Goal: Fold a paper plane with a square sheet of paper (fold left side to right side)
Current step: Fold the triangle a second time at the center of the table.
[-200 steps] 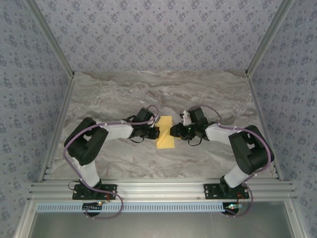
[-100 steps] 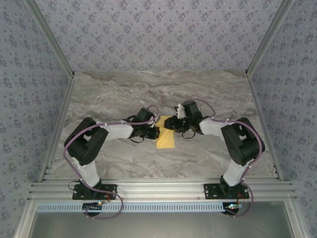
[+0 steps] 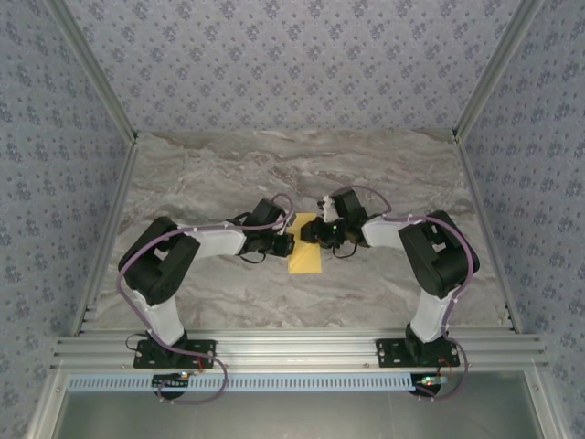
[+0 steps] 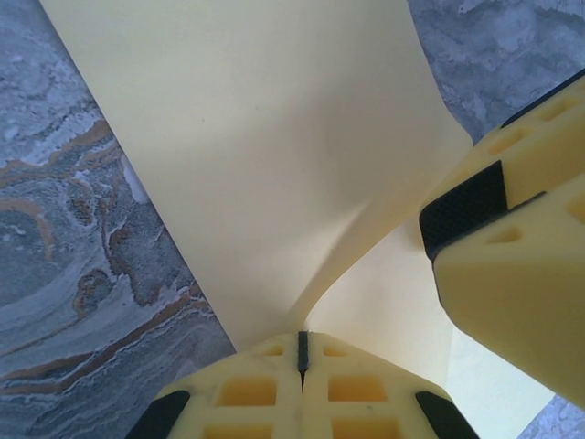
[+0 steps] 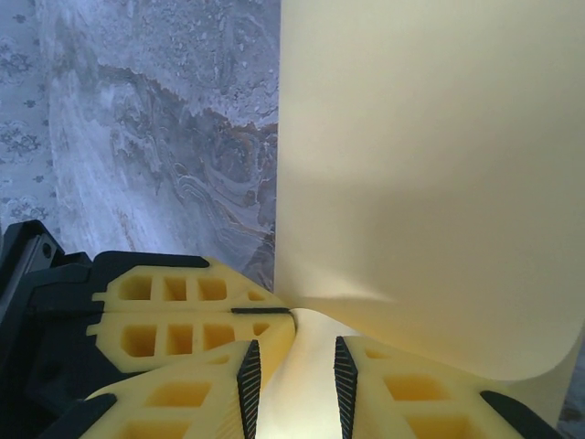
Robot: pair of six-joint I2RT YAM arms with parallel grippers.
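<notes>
- Top view: bright, even, diffuse light; the picture is sharp, with only faint shadows on the table [image 3: 219, 174].
- Left wrist view: the sheet of paper [image 4: 265, 146] is softly lit, with a gentle shadow along its curl.
- Right wrist view: the paper looks pale and low in contrast, shaded near its lower fold.

From above, the sheet [image 3: 304, 259] is partly hidden under the left gripper [image 3: 291, 242] and the right gripper [image 3: 312, 234], whose fingertips are too small to make out. Both wrist views cut the sheet off at their edges, and the fingers [image 4: 247, 393] at the bottom.
</notes>
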